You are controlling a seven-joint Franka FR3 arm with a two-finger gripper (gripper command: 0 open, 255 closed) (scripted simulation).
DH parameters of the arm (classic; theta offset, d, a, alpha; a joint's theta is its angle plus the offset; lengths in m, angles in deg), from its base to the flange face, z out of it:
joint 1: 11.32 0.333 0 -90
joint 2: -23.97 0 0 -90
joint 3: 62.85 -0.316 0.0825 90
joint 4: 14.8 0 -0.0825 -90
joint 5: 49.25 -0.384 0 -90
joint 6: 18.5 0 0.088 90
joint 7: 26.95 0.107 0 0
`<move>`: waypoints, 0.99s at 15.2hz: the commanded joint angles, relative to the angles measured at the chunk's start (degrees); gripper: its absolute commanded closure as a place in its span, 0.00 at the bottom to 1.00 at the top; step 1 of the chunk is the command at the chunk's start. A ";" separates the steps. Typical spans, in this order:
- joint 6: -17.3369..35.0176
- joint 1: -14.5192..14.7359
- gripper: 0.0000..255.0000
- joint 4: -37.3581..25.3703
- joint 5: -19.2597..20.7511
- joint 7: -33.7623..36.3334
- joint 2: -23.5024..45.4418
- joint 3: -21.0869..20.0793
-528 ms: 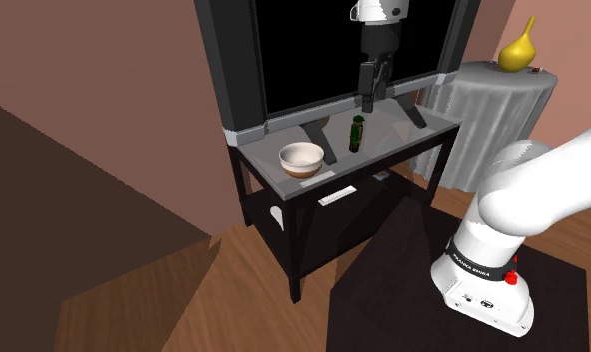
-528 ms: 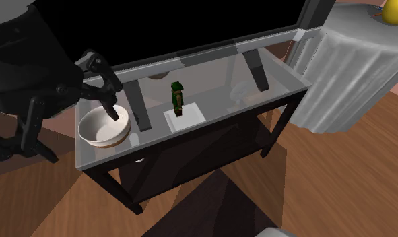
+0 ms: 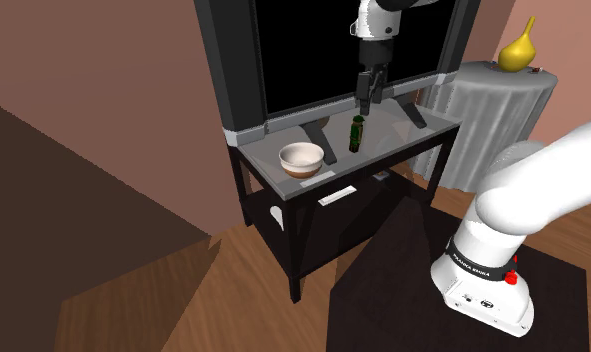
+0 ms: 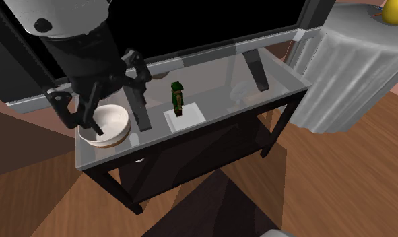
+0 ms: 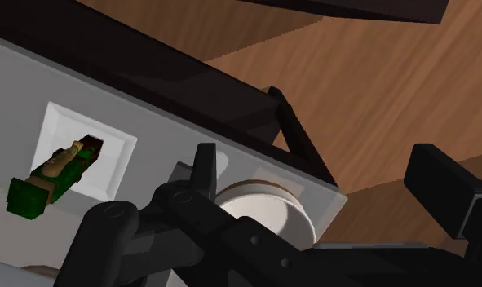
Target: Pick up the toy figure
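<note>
Over table (image 3: 395, 130), shoulder view: end effector (image 3: 368, 98) hung above one upright toy figure (image 3: 357, 133); one bowl (image 3: 301, 158) beside.
Second exterior view: figure stood on the clear tabletop, untouched; off-centre descent would likely topple it.
Wrist view: two fingers (image 5: 439, 175) spread wide, empty; figure off to one side of them.

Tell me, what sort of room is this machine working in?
Probably a living room in a house: a wooden floor, a dark stand under the robot, and a round table draped in grey cloth carrying a yellow vase.
</note>
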 commanded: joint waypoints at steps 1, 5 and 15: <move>2.41 -0.76 0.00 -0.50 0.97 -1.80 2.72 1.72; 7.18 -2.25 0.00 -1.55 2.48 -5.53 8.31 5.23; 17.27 -5.07 0.00 -9.10 2.36 -15.28 25.47 13.30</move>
